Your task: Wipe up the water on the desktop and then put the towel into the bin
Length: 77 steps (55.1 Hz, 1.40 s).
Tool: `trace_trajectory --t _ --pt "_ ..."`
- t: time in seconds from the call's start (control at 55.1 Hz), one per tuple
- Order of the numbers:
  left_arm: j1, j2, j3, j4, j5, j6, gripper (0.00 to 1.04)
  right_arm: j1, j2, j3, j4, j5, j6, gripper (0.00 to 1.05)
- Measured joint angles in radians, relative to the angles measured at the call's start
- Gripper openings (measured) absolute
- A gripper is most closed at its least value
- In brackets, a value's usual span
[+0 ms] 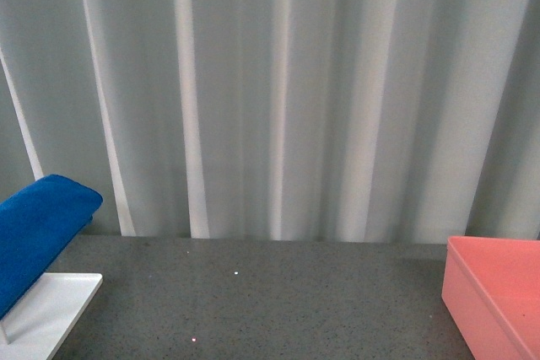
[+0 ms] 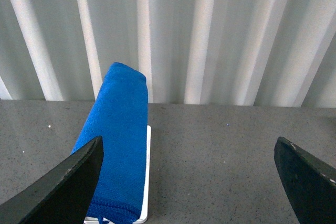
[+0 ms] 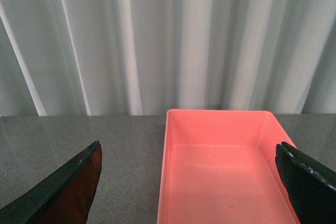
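Task not started, I'd say: towel [image 1: 38, 225] hangs over white base [image 1: 59, 305] at left edge of tabletop [image 1: 278, 309], bin [image 1: 498, 292] at right edge is empty, left claw [image 2: 188, 141] and right claw [image 3: 188, 144] both open, holding nothing.

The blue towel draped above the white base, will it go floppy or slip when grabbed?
Probably floppy: the towel bends in a soft curve over its hidden support, so free ends would likely sag. Its fuzzy surface looks grippy, not slippery. Being soft cloth, it is probably light and won't roll.
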Motion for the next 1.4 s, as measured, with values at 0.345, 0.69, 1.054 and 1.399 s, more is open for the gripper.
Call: trace_trajectory --t 0.345,0.69,1.054,1.399 --pt "0.060 0.548 0.264 -0.242 0.196 -0.282 0.98 0.000 -0.001 0.000 0.000 0.000 0.000 0.98" --pt "0.137 1.432 0.804 0.282 0.176 -0.009 0.98 0.000 -0.001 0.000 0.000 0.000 0.000 0.98" --pt "0.141 1.788 1.041 0.317 0.002 0.243 0.98 0.000 -0.001 0.000 0.000 0.000 0.000 0.98" --pt "0.161 1.888 1.082 0.289 -0.035 0.297 0.98 0.000 -0.001 0.000 0.000 0.000 0.000 0.98"
